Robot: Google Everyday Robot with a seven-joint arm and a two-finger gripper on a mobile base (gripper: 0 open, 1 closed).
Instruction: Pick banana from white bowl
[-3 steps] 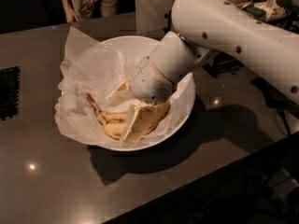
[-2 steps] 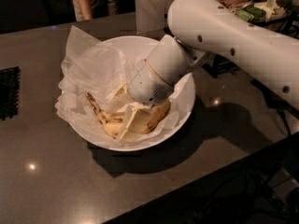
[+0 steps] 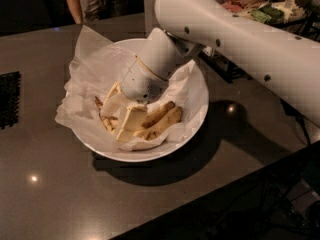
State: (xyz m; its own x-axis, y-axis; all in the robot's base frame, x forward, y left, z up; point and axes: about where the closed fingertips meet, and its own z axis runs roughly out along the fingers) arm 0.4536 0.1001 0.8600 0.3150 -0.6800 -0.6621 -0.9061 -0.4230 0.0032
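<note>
The dark glossy desk (image 3: 60,194) carries the white bowl (image 3: 150,156); well left of the bowl lies a black grid mat (image 3: 9,99). The claw (image 3: 122,118) hangs down inside the bowl.

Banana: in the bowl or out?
In. The banana lies on the paper inside the bowl, below its rim. The claw is down in the bowl beside it.

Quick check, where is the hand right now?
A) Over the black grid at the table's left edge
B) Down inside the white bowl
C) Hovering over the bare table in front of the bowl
B: the hand is lowered into the white bowl, within its crumpled paper lining.
</note>
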